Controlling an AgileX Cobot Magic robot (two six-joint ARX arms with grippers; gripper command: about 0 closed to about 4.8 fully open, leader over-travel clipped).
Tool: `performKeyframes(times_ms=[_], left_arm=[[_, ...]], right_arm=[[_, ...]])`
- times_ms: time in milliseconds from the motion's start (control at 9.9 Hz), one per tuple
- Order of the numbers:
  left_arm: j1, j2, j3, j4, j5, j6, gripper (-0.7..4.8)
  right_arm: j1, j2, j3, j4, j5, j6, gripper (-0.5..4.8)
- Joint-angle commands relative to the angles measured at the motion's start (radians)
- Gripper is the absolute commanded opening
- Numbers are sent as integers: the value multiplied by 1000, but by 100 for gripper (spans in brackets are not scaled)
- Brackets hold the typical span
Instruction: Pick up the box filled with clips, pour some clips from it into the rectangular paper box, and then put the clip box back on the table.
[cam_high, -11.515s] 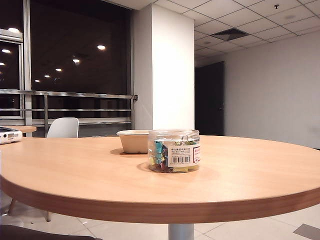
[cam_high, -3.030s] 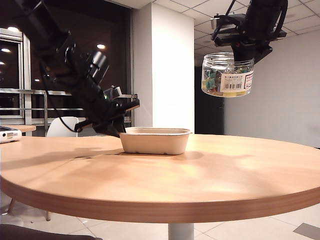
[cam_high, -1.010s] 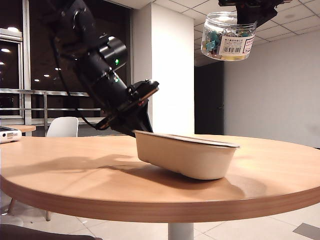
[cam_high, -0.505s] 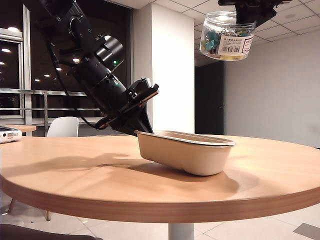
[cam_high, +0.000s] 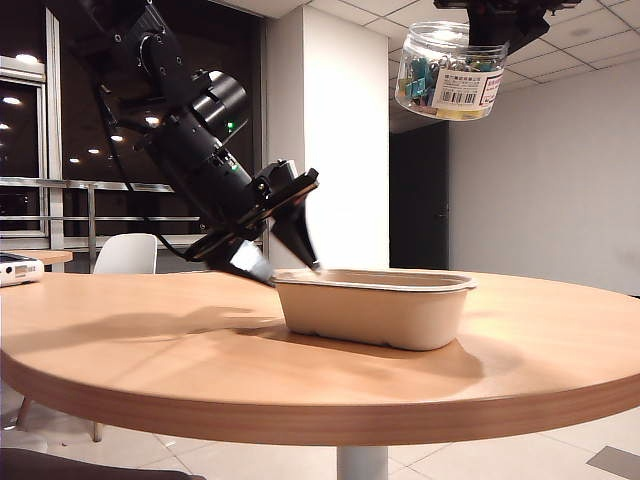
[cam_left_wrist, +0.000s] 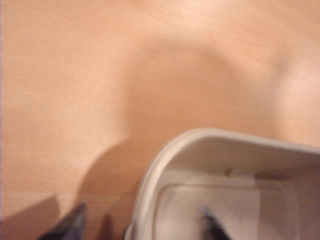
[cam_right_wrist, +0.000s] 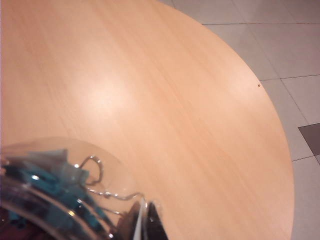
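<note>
The rectangular paper box (cam_high: 375, 312), a beige pulp tray, rests flat on the round wooden table (cam_high: 180, 370). My left gripper (cam_high: 278, 254) is open at the tray's left end. In the left wrist view the left gripper (cam_left_wrist: 141, 227) has one finger outside the tray (cam_left_wrist: 220, 200) and one inside, apart from the rim. My right gripper (cam_high: 495, 18) holds the box filled with clips (cam_high: 446, 72) high above the tray's right end, slightly tilted. In the right wrist view the right gripper (cam_right_wrist: 143, 224) is shut on the jar's (cam_right_wrist: 30, 160) clear wall, with teal clips (cam_right_wrist: 45, 180) inside.
A white chair (cam_high: 125, 255) and a smaller table (cam_high: 30, 262) with a white device stand far behind on the left. A white pillar (cam_high: 330, 140) rises behind the table. Tiled floor (cam_right_wrist: 300, 100) lies past the table's edge (cam_right_wrist: 280, 130).
The tray, held tilted by its left end, has come down flat on the table. The left gripper has opened and let go of its rim. The jar has shifted slightly left.
</note>
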Motion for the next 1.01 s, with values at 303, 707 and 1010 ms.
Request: performKeyframes(times_ms=[303, 707, 1010], left_arm=[[43, -164, 3, -55, -106, -13, 301], [50, -282, 3, -54, -116, -15, -6], [50, -385, 3, -62, -117, -27, -6]], right_arm=[[3, 7, 5, 32, -95, -8, -5], [8, 23, -24, 53, -111, -9, -6], [58, 25, -90, 101, -56, -78, -5]])
